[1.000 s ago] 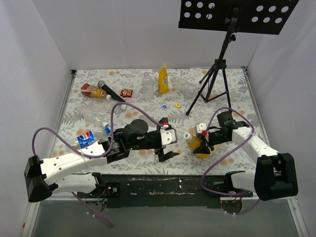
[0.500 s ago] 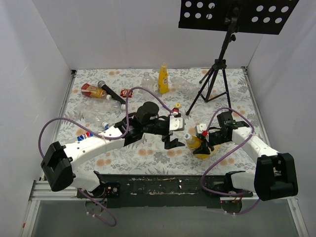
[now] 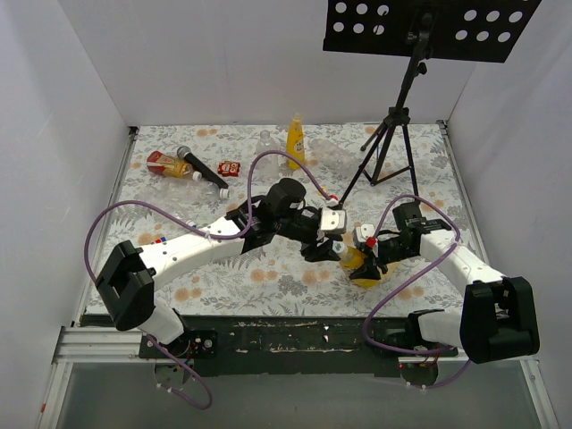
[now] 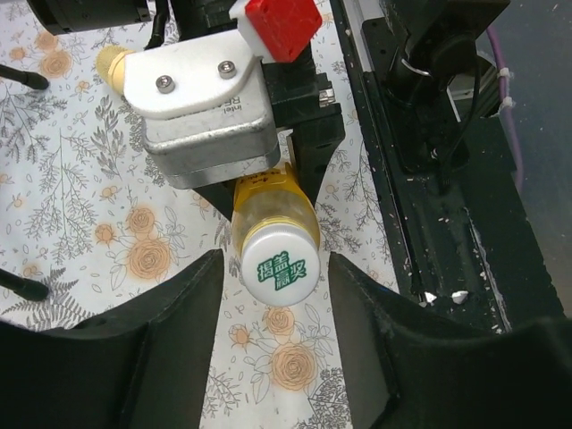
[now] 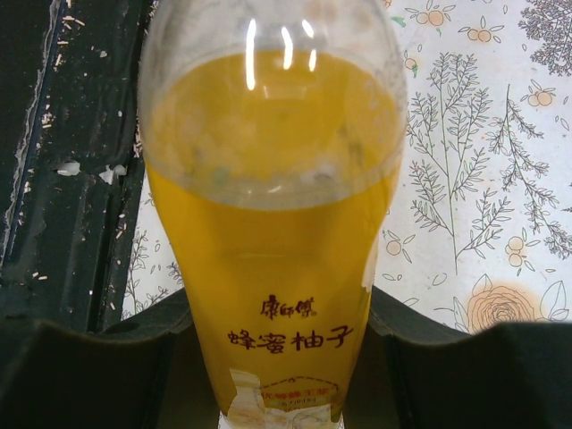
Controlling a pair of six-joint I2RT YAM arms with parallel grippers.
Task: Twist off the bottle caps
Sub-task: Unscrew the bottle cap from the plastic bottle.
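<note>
**Your left fingers flank the white cap of the orange bottle that your right gripper holds.**

The cap (image 4: 278,267), white with green print, sits on the neck of the orange-yellow bottle (image 5: 273,223), which lies tilted near the front edge of the flowered table (image 3: 268,286), right of centre. Your right gripper (image 3: 368,255) is clamped around the bottle's body, its black fingers (image 5: 89,349) pressing both sides of the label. Your left gripper (image 4: 275,277) has a jaw on either side of the cap, with a narrow gap showing on each side, so you see it part-spread and not yet pinching. Farther back on the table you have another orange bottle (image 3: 295,143) standing upright, a red-labelled bottle (image 3: 168,164) lying beside a black microphone (image 3: 198,165), and a tripod stand (image 3: 386,147) at the right.
</note>
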